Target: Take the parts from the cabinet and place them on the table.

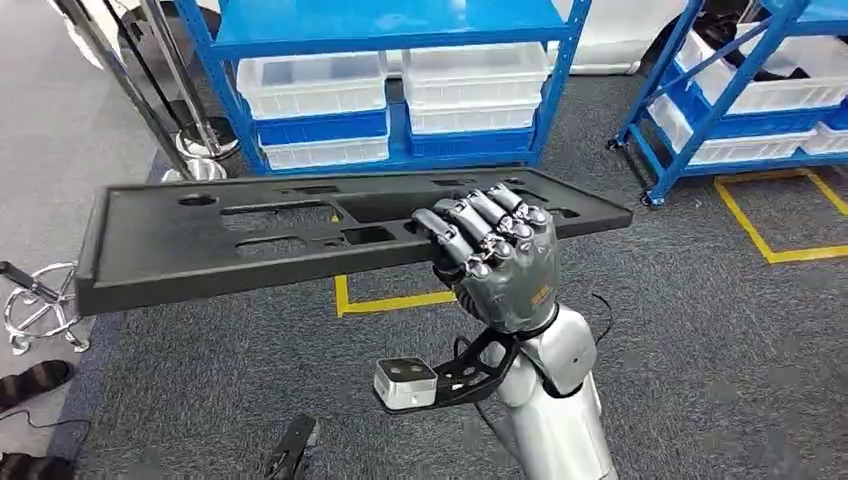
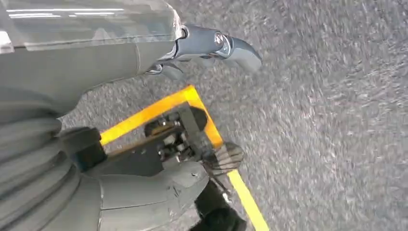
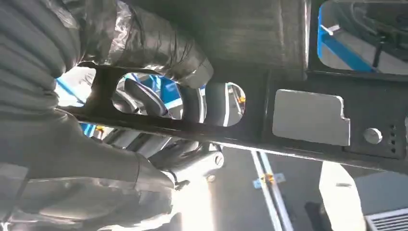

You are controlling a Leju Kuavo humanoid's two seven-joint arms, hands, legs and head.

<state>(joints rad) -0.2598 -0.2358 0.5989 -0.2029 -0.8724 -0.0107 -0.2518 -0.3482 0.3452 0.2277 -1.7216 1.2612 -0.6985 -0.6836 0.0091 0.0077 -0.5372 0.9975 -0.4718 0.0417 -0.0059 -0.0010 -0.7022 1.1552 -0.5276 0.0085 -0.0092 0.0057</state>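
Gripping from underneath, the right hand [image 1: 497, 262] holds a long black panel [image 1: 250, 235] roughly level in the air, above the grey carpet [image 1: 700, 330]. Its fingers [image 1: 480, 225] curl over the near edge of the panel and lie on its top face, next to one of the rectangular cut-outs. The hand holds the panel right of its middle, so the longer part reaches out to the left. In the right wrist view the thick thumb [image 3: 159, 43] presses on the underside of the panel [image 3: 308, 120], and darker fingers show through an oval opening.

Silver, the right forearm [image 1: 555, 400] rises from below, with a small camera box [image 1: 405, 383] on a black bracket at the wrist.

In the left wrist view the left hand [image 2: 211, 45] hangs over the carpet [image 2: 327, 115] with nothing in it; whether its fingers are spread or curled cannot be told.

Beyond the panel stands a blue rack [image 1: 400, 30] with white bins [image 1: 310, 85] on its shelves, and a second blue rack [image 1: 740, 90] stands on the right. Yellow tape lines [image 1: 770, 235] mark the floor. A chrome stand base [image 1: 40, 305] sits at the left edge.
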